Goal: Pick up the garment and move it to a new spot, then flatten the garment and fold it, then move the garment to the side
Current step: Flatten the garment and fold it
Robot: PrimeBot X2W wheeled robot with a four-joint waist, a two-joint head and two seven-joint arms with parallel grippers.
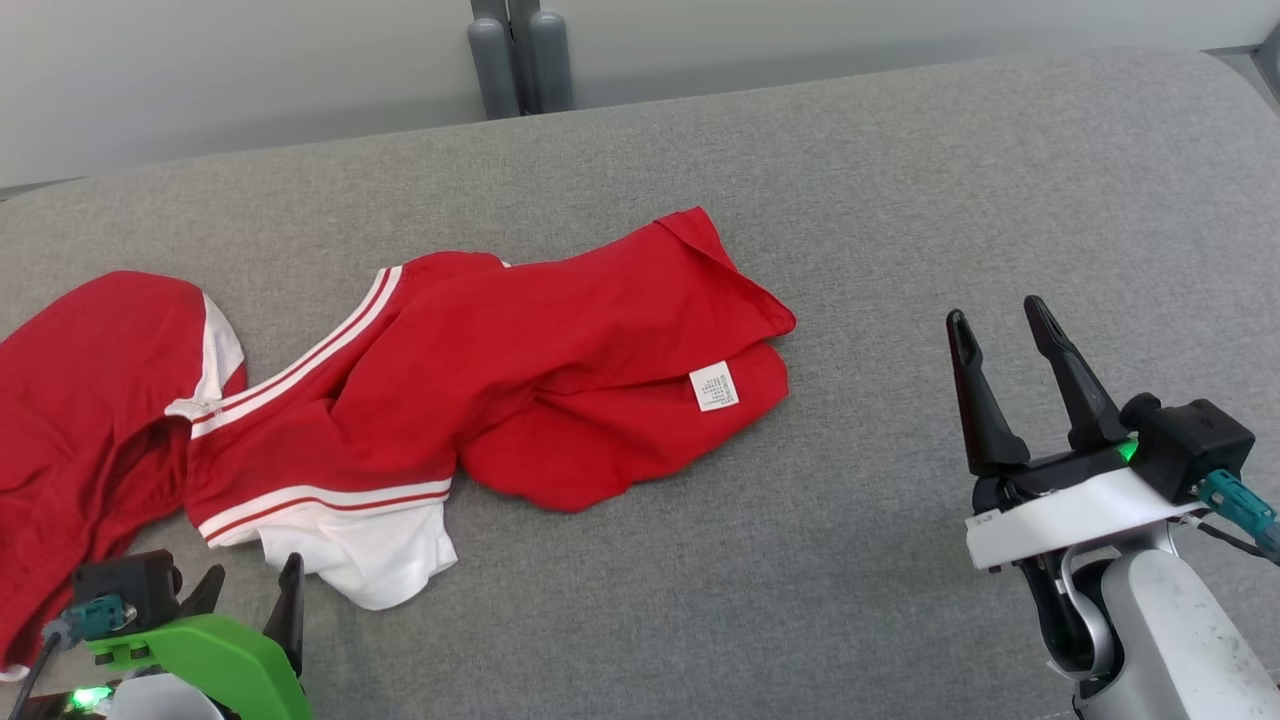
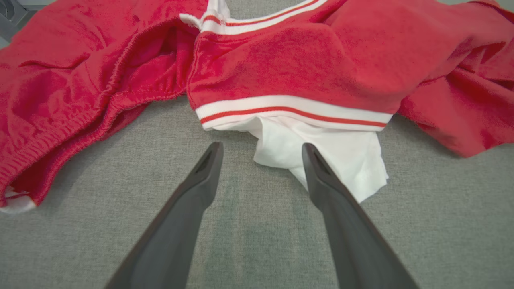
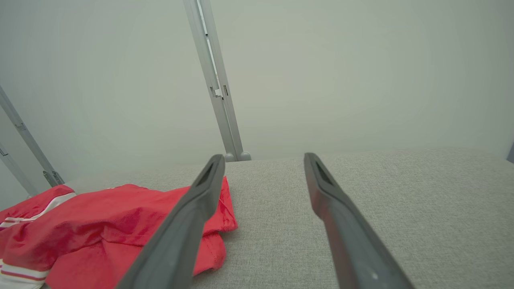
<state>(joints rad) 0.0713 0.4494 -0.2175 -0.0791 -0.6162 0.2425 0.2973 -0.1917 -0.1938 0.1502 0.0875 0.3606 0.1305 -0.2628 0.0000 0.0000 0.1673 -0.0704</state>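
The garment (image 1: 480, 370) is bright red cloth, crumpled and twisted, with white bands that each carry a thin red stripe, a plain white flap (image 1: 370, 560) hanging out below the nearest band, and a small white label (image 1: 715, 386) sewn near one end. In the left wrist view a gathered, elastic-looking red edge runs along one opening. It lies on the left half of the grey fabric-covered surface (image 1: 900, 200). Its long axis runs across the head view from the left edge to about the middle, rising slightly toward the right, with the labelled end pointing right and a little away from the robot. The left end is cut off by the edge of the head view, and the folds hide so much that the kind of garment cannot be told. The print on the label is too small to read. The left gripper (image 2: 262, 145) sits at the near edge of the cloth, its jaws spread wide and holding nothing. One finger overlaps the white flap in the left wrist view, though whether it touches is unclear. The right gripper (image 1: 995, 310) is well apart to the right over bare surface, its jaws also wide and empty. In the right wrist view one of its fingers covers part of the garment's end.
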